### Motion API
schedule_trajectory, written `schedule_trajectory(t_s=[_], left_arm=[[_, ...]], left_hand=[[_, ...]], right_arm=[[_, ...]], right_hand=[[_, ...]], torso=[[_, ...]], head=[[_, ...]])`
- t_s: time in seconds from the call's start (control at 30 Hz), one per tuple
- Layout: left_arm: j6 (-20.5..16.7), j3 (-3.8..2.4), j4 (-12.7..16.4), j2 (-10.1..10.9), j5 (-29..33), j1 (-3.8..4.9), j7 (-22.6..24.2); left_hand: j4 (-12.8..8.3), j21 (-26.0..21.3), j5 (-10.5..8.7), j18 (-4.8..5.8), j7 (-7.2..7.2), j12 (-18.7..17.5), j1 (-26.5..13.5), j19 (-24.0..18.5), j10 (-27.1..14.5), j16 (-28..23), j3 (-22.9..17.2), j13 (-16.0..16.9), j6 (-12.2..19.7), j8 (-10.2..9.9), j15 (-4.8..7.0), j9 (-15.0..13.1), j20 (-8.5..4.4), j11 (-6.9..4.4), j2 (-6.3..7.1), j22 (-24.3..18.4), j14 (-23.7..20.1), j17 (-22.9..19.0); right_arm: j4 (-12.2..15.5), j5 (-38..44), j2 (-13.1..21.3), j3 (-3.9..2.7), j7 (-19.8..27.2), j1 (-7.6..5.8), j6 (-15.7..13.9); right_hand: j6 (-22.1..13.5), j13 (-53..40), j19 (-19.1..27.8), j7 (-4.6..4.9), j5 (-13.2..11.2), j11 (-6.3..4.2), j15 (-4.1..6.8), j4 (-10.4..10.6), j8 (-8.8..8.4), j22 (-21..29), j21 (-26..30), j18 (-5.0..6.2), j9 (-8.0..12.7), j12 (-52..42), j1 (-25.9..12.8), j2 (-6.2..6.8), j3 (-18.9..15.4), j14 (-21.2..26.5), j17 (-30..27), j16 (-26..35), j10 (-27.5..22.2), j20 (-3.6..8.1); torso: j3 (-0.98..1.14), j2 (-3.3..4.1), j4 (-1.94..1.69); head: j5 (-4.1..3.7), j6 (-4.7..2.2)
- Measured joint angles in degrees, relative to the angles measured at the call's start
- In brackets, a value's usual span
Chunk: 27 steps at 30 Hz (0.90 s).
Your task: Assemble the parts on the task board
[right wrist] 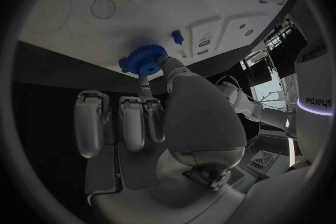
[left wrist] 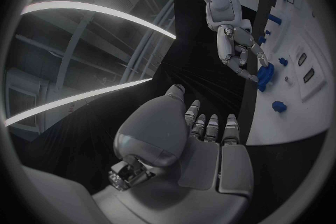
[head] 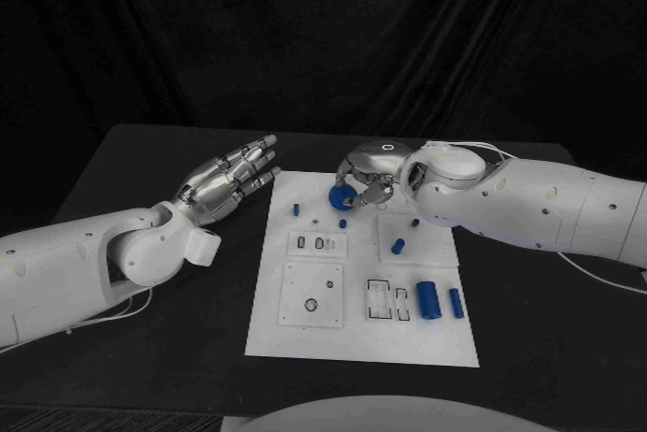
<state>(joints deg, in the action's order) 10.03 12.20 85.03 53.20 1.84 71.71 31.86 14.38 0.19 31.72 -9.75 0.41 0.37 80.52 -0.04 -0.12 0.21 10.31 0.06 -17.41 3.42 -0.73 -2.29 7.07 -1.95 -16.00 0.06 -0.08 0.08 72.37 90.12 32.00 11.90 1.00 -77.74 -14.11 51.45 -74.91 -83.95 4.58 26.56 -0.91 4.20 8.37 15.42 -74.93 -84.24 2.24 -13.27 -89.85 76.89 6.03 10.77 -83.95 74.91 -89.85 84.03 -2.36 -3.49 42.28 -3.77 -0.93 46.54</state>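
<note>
Black table (head: 162,170), white board (head: 364,343) at centre. Head view: right hand (head: 366,175) pinches a blue gear (head: 342,198) over the board's far edge; left hand (head: 232,178) spread, idle at left. Right wrist view: gear (right wrist: 143,59) held by fingertips. Advise lowering it level, slowly.

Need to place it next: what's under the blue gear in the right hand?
The blue gear, pinched by the right hand, hangs over the far edge of the task board. Below shows bare white board; the gear hides the spot directly beneath.
</note>
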Motion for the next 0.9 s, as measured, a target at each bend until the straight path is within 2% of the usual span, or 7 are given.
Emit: schedule_trajectory(t_s=[0.3, 0.37, 0.47, 0.53, 0.57, 0.63, 0.9], left_arm=[[0.17, 0.00, -0.20, -0.23, 0.00, 0.00, -0.10], [0.20, 0.00, -0.23, -0.29, 0.00, 0.00, -0.11], [0.26, 0.00, -0.25, -0.36, 0.00, 0.00, -0.13], [0.30, 0.00, -0.25, -0.38, 0.00, 0.00, -0.14], [0.32, 0.00, -0.26, -0.38, 0.00, 0.00, -0.15], [0.33, 0.00, -0.27, -0.38, 0.00, 0.00, -0.16], [0.38, 0.00, -0.27, -0.38, -0.01, 0.00, -0.22]], left_hand=[[0.00, 0.00, 0.00, 0.00, 0.00, 0.00, 0.00, 0.00, 0.00, 0.00, 0.00, 0.01, 0.00, 0.00, 0.00, 0.00, 0.00, 0.00, 0.00, -0.01, 0.00, 0.01], [0.00, 0.00, 0.00, 0.00, 0.00, 0.00, 0.00, 0.00, 0.00, 0.00, 0.00, 0.01, 0.00, 0.00, 0.00, 0.00, 0.00, 0.00, 0.00, -0.01, 0.00, 0.02], [0.00, 0.00, 0.00, 0.00, 0.00, 0.00, 0.00, 0.00, 0.00, 0.00, 0.00, 0.01, 0.00, 0.03, 0.00, 0.00, 0.00, 0.00, 0.00, -0.01, 0.00, 0.02], [0.00, 0.00, 0.00, 0.00, 0.00, 0.00, 0.00, 0.00, 0.00, 0.00, 0.00, 0.02, 0.00, 0.21, 0.00, 0.00, 0.00, 0.00, 0.00, -0.01, 0.00, 0.02], [0.00, 0.00, 0.00, 0.00, 0.00, 0.00, 0.00, 0.00, 0.00, 0.00, 0.00, 0.02, 0.00, 0.22, 0.00, 0.00, 0.00, 0.00, 0.00, -0.01, 0.00, 0.02], [0.00, 0.00, 0.00, 0.00, 0.00, 0.00, 0.00, 0.00, 0.00, 0.00, 0.00, 0.02, 0.00, 0.22, 0.00, 0.00, 0.00, 0.00, 0.00, -0.01, 0.00, 0.01], [0.00, 0.00, 0.00, 0.00, 0.00, 0.00, 0.00, 0.00, 0.00, 0.00, 0.00, 0.03, 0.00, 0.21, -0.20, 0.00, 0.00, 0.00, 0.00, -0.01, 0.21, -0.03]], right_arm=[[-1.81, 0.01, -2.15, 0.00, 0.72, 0.00, 0.34], [-2.12, 0.01, -2.52, 0.00, 0.83, 0.00, 0.41], [-2.47, 0.01, -2.87, 0.00, 0.96, 0.00, 0.51], [-2.62, 0.02, -2.97, 0.00, 1.01, 0.00, 0.57], [-2.69, 0.02, -2.99, 0.00, 1.03, 0.00, 0.62], [-2.76, 0.02, -3.00, 0.00, 1.05, 0.00, 0.72], [-3.29, 0.02, -2.94, -0.08, 1.02, 0.00, 1.39]], right_hand=[[-0.70, 0.00, 0.00, -0.07, -0.20, 0.00, 0.00, -0.16, 0.67, 0.00, 0.00, 0.00, 0.00, 0.00, 0.03, -0.02, 0.16, 0.00, 0.00, 0.00, 0.00, 0.00], [-1.41, 0.00, 0.00, 0.10, -0.27, 0.00, -0.14, -0.17, 2.20, 0.01, 0.00, 0.00, 0.00, 0.00, 0.11, -0.09, 0.16, -0.14, 0.00, 0.00, 0.00, 0.00], [-2.72, 0.01, -0.04, 0.28, -0.27, 0.51, -0.42, -0.29, 2.44, 0.01, 0.39, 0.00, -0.01, 0.00, 0.19, -0.17, 0.76, 0.00, 0.00, 0.00, -0.10, -0.04], [-3.64, 0.01, -0.21, 0.37, -0.27, 0.51, -0.42, -0.33, 1.42, 0.01, 0.39, 0.01, -1.36, 0.00, 0.28, -0.26, 0.95, 0.00, 0.00, 0.00, -0.10, -0.21], [-4.21, 0.01, -0.09, 0.42, -0.27, 0.51, -0.42, -0.48, 0.79, 0.01, 0.39, 0.00, -4.98, 0.00, 0.35, -0.33, 1.12, 0.00, 0.00, 0.00, -0.10, -0.33], [-5.46, 0.01, 0.00, 0.36, -0.26, 0.51, -0.42, -0.42, -0.30, 0.01, 0.60, 0.01, -6.85, 0.00, 0.47, -0.46, 1.36, 0.00, 0.00, 0.00, -0.10, -0.42], [-6.84, 0.01, 0.00, 0.53, -0.18, 0.51, -0.57, -0.87, -2.40, 0.01, 1.49, 0.00, -5.93, 0.00, 0.43, -0.43, 2.15, -0.15, 0.00, 0.00, -0.10, -0.42]], torso=[[0.00, 0.01, -0.02], [0.00, 0.01, -0.02], [0.01, 0.01, -0.02], [0.02, 0.02, -0.01], [0.02, 0.02, -0.01], [0.02, 0.02, 0.01], [0.04, 0.04, 0.08]], head=[[-0.08, 0.20], [-0.08, 0.24], [-0.08, 0.28], [-0.08, 0.30], [-0.08, 0.32], [-0.03, 0.35], [-0.06, 0.45]])
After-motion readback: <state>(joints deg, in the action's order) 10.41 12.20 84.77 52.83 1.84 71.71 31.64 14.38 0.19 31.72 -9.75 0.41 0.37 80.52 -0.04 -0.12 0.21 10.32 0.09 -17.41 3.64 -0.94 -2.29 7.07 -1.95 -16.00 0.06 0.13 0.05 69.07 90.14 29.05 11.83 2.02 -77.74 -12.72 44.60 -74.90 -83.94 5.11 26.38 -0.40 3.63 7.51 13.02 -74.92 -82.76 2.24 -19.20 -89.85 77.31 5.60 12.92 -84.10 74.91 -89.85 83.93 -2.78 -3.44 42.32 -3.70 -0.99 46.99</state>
